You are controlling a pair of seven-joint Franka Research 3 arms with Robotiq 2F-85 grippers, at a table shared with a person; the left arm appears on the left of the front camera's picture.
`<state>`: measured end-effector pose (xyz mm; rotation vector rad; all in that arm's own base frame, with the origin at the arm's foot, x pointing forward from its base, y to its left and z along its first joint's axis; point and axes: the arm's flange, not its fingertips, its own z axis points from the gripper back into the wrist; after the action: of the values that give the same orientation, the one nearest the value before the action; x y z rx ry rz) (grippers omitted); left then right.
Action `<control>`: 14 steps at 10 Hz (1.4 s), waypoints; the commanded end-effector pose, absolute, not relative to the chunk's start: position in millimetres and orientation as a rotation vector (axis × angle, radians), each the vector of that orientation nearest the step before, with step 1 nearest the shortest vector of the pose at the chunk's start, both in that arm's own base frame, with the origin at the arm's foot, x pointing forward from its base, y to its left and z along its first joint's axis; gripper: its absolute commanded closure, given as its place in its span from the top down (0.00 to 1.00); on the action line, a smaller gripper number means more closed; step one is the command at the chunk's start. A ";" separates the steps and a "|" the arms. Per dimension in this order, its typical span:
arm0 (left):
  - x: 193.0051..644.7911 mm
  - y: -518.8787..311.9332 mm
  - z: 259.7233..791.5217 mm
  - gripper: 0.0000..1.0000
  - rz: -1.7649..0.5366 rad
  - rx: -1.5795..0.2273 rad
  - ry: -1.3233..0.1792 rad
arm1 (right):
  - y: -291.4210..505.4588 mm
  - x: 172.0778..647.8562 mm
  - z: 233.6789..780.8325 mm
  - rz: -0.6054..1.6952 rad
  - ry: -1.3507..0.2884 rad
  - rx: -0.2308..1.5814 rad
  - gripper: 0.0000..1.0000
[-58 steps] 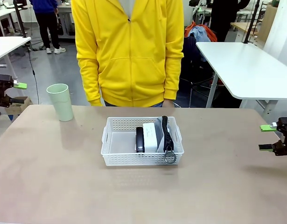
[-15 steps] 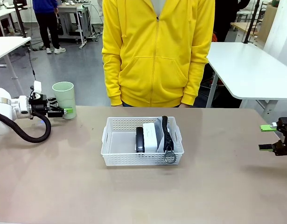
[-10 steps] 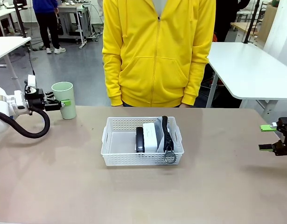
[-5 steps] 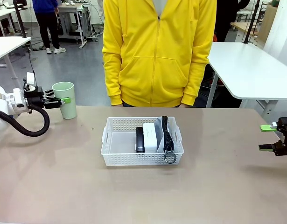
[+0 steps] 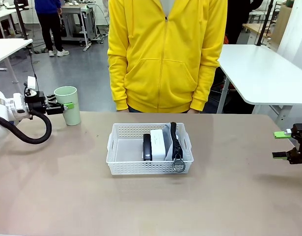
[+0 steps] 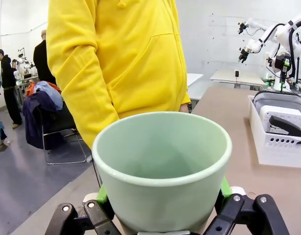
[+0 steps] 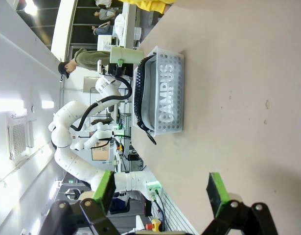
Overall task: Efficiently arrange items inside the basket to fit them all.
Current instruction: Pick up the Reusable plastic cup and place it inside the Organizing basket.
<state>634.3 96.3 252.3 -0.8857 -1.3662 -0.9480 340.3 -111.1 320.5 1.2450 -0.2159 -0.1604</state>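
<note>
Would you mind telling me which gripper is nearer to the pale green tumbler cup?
The left. The left gripper has its fingers either side of the tumbler cup at the table's far left; the right gripper hovers at the far right edge.

Basket mid-surface — stapler, device, pouch inside, left to right (packed side by side); cup stands far left.
</note>
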 end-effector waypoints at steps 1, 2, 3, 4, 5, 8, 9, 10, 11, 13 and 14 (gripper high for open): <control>620.6 96.1 265.5 0.38 -0.929 -0.867 -1.374 | -110.5 341.6 324.0 -0.167 -0.229 1.258 1.00; 608.6 99.3 284.3 0.00 -0.852 -0.947 -1.294 | -110.5 341.6 324.0 -0.167 -0.229 1.258 1.00; 587.1 102.6 308.7 0.00 -0.841 -0.962 -1.265 | -110.5 341.6 324.0 -0.167 -0.229 1.258 1.00; 562.5 106.1 334.0 0.00 -0.805 -0.984 -1.260 | -110.5 341.6 324.0 -0.167 -0.229 1.258 1.00; 541.1 104.2 354.6 0.00 -0.544 -0.976 -1.309 | -110.5 341.6 324.0 -0.167 -0.229 1.258 1.00; 474.9 103.3 368.5 0.00 -0.320 -0.972 -1.068 | -110.5 341.6 324.0 -0.167 -0.229 1.258 1.00; 453.5 103.5 374.6 0.00 -0.324 -1.053 -0.958 | -110.5 341.6 324.0 -0.167 -0.229 1.258 1.00; 435.3 102.3 380.8 0.00 -0.314 -1.085 -0.903 | -110.5 341.6 324.0 -0.167 -0.229 1.258 1.00; 423.2 99.5 383.2 0.00 -0.289 -1.084 -0.858 | -110.5 341.6 324.0 -0.167 -0.229 1.258 1.00; 431.9 100.7 377.3 0.00 -0.234 -1.114 -0.770 | -110.5 341.6 324.0 -0.167 -0.229 1.258 1.00; 425.2 94.3 370.3 0.00 -0.276 -1.076 -0.853 | -110.5 341.6 324.0 -0.167 -0.229 1.258 1.00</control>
<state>423.6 94.1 372.3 -1.0892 -0.8075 -0.2494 340.3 -111.2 320.7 1.2450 -0.2161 -0.1603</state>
